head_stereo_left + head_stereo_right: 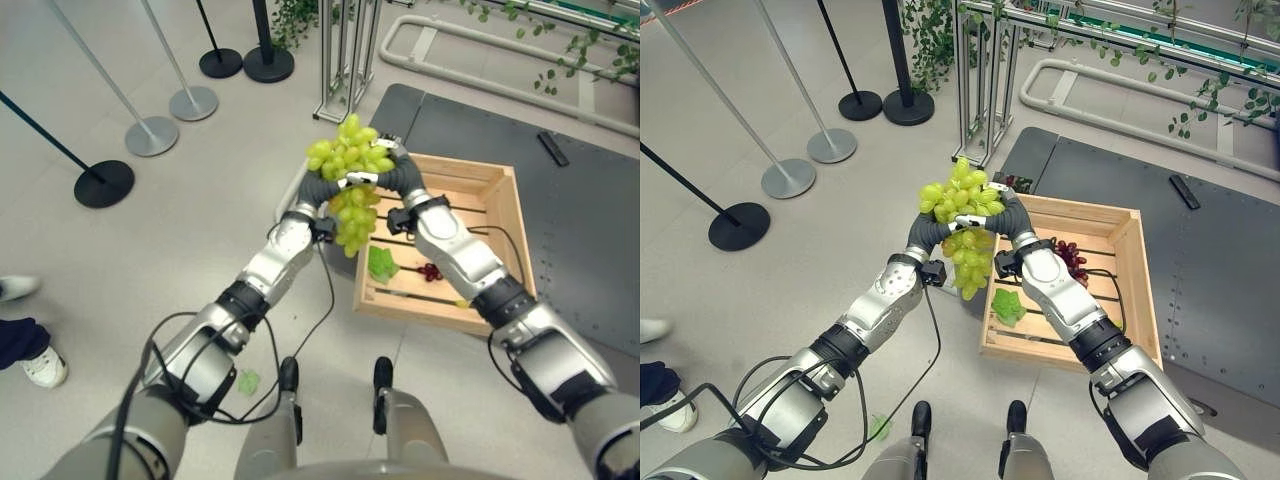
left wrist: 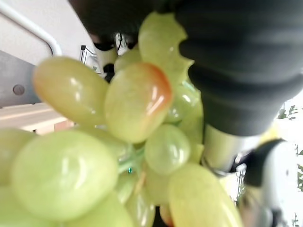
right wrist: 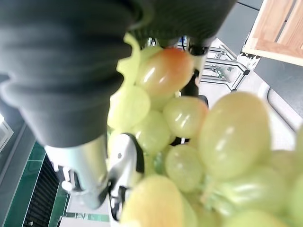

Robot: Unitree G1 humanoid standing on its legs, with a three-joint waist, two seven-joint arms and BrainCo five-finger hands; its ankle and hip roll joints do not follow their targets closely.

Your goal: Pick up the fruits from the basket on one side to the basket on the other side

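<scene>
**Green grapes held aloft between both hands**

While the bunch of green grapes (image 1: 350, 170) hangs in mid-air, it is caught between the two hands, well above the floor and just off the left side of the wooden crate (image 1: 490, 185). Its upper part spreads wide across the tops of the wrists, and a narrower tail of grapes droops straight down between them, so the long axis runs roughly vertical. The left hand (image 1: 318, 188) presses in from the robot's left and the right hand (image 1: 400, 180) from its right, dark ribbed covers almost meeting around the fruit. From where I stand, the fingers are buried in the grapes, and I cannot tell whether they curl round the bunch or merely squeeze it flat-handed. Both wrist views are crowded with grapes right up against the covers.

Neither hand looks nearer than the other; the load sits square between them, but the right hand is opening, so any carry to the side would seem to need only the left arm.

Inside the crate lie a green leaf (image 1: 382, 264) and a small cluster of dark red grapes (image 1: 1070, 255) on the slats. The crate rests on a dark grey table top. Further off stand stanchion posts (image 1: 150, 135) on round bases, a metal frame and trailing greenery. A person's shoe (image 1: 42, 366) shows at the floor's left edge.
</scene>
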